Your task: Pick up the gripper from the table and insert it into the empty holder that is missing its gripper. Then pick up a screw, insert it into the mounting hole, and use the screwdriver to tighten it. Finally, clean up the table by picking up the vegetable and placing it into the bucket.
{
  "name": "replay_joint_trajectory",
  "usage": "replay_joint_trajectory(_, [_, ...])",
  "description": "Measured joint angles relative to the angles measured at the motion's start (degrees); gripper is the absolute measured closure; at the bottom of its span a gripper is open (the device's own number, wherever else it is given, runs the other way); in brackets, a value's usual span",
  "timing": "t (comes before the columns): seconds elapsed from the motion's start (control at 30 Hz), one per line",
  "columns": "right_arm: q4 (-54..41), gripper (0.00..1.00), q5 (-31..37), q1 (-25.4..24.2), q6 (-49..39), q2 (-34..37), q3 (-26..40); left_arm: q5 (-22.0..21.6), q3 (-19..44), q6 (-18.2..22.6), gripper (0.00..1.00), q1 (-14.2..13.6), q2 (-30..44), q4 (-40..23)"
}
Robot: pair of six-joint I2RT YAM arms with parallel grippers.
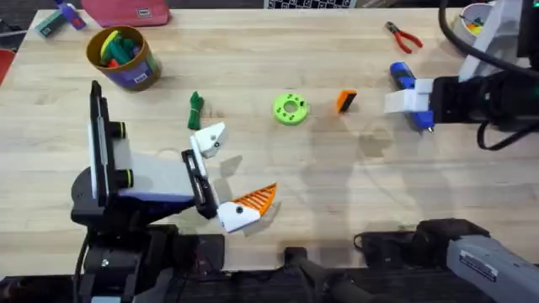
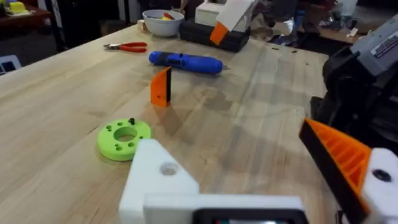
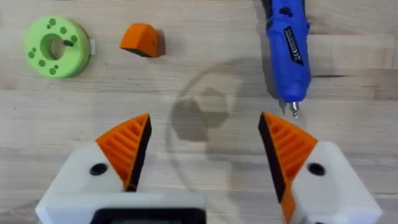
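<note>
Both right fingers (image 3: 124, 149) stand wide open, holding nothing; lower them squarely around the gripper (image 1: 346, 101) on the counter (image 1: 337, 202).

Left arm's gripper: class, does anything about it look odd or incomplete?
Yes. The left gripper carries an orange finger on only one side; its other white holder is bare, mounting hole empty. The missing orange gripper stands loose on the table.

Bright, even light from overhead — soft shadows on the table (image 1: 337, 185). The right arm (image 1: 484, 93) looms dark. Room behind is blurred.
</note>
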Motion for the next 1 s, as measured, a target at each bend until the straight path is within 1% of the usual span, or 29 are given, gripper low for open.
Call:
replay_joint_trajectory(0.87, [0.17, 0.007, -0.01, 0.00, 0.01, 0.00, 0.00, 0.36, 0.00, 0.00, 0.015, 0.00, 0.00, -0.11])
replay_joint_trajectory(1.0, [0.82, 0.008, -0.15, 0.00, 2.49, 0.01, 0.00, 0.36, 0.00, 0.00, 0.015, 0.00, 0.00, -0.11])
